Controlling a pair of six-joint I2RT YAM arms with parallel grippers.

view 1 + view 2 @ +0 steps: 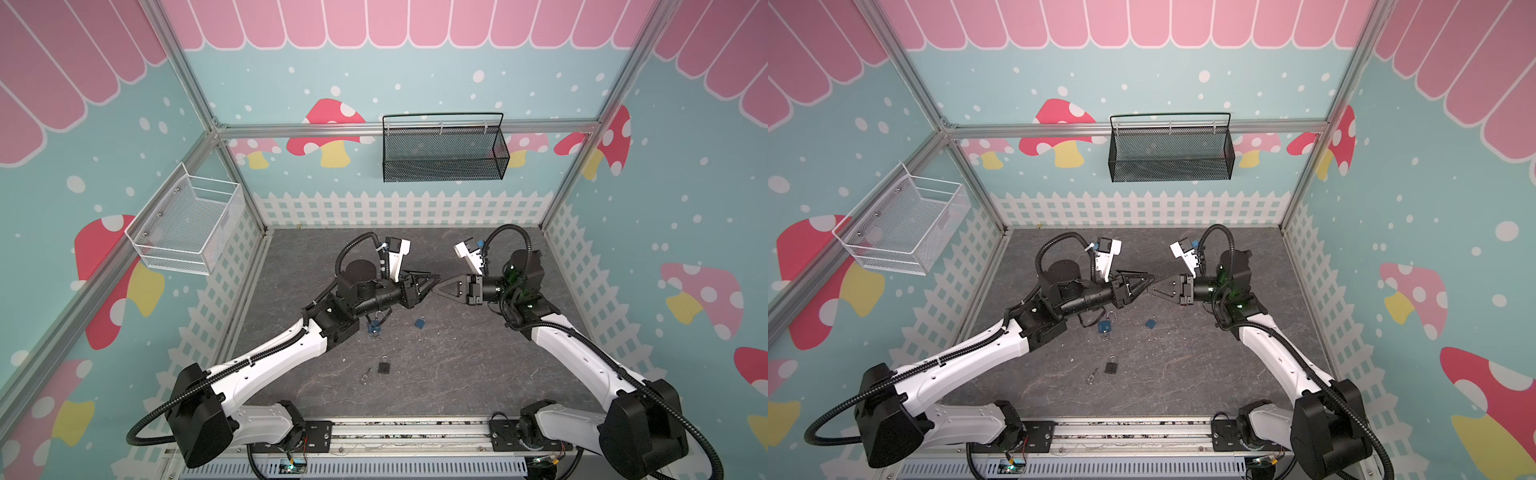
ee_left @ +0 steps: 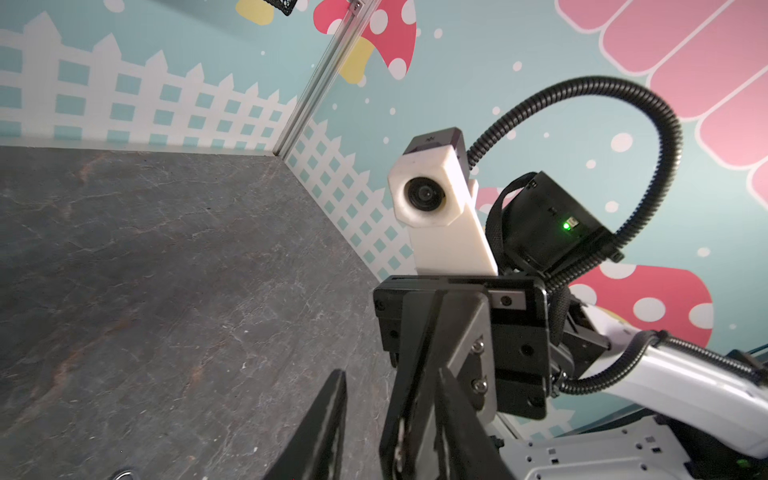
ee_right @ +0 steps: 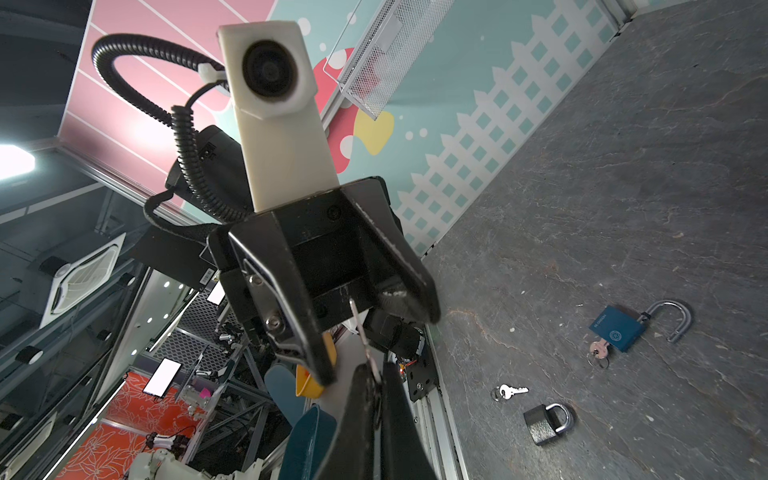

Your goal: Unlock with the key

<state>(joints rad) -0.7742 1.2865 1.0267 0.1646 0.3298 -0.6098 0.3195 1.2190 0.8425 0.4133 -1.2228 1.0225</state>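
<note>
Midair, the right gripper (image 3: 375,388) is clamped on a thin silver metal key (image 3: 358,323), its blade between the left gripper's (image 1: 434,279) moderately parted jaws.

No writing can be read.
The blue padlock (image 3: 618,328), lying well clear of the jaws, bears small print, too blurred to read.

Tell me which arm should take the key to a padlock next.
Right. The right claw is shut on the key, while the left claw facing it stands open, gripping nothing. The closed black padlock lies untouched on the table.
</note>
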